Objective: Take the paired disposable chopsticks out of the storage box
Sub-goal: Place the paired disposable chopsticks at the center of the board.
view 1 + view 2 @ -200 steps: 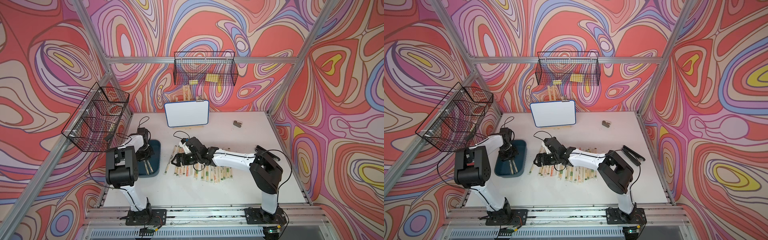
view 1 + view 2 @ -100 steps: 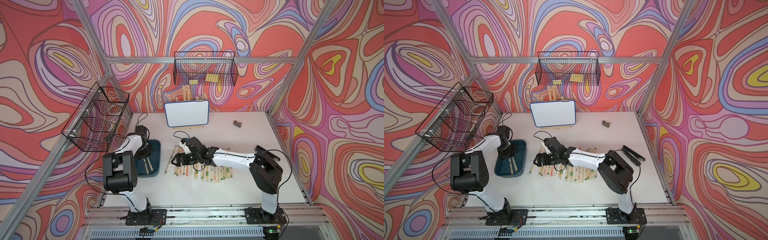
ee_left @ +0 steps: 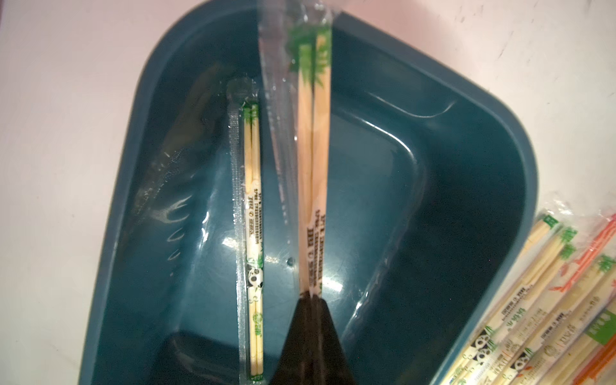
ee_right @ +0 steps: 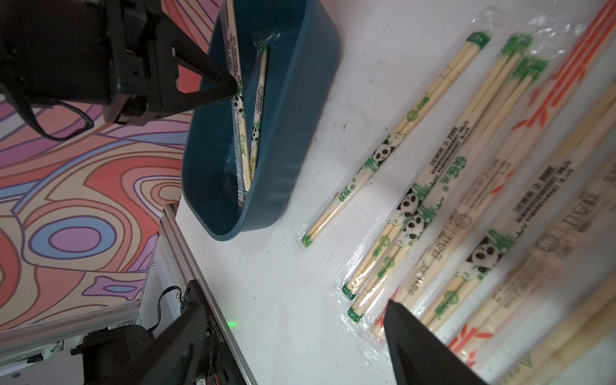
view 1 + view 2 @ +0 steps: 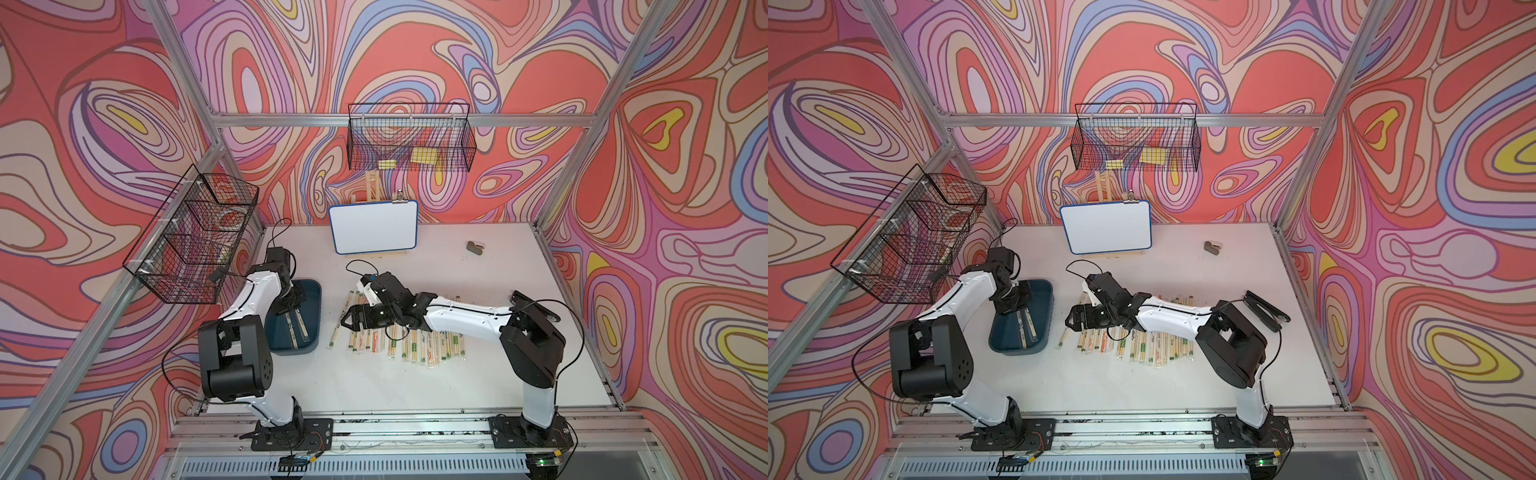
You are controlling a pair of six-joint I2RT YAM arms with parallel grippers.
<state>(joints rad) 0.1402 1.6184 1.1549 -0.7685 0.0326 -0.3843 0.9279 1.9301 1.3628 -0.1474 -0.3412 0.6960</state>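
Left gripper [image 3: 310, 300] is clamped on one of the paired disposable chopsticks [image 3: 313, 150], pinching its sleeve partway along, over the middle of the storage box [image 3: 466, 173]. That pair's long axis runs along the box's length. It looks tilted to me: one end rises above the rim, while the right wrist view has the other end dipping toward the box floor.

I judge the coming move to be a lift, then a carry over the long wall toward the laid-out row [image 5: 415, 345] on the table [image 5: 415, 399] beside the box.

A second pair [image 3: 253, 233] lies flat on the box floor just beside the held one and roughly parallel to it. I cannot tell whether their sleeves touch, so it might drag along.

Right gripper [image 5: 347, 320] hangs with jaws spread and nothing between them, above the end of the row nearest the box. It stands in the way of that carry. My left arm is the nearer one to what is inside. Both the whiteboard [image 5: 374, 226] and the wire baskets [image 5: 409, 143] are well apart from the box.
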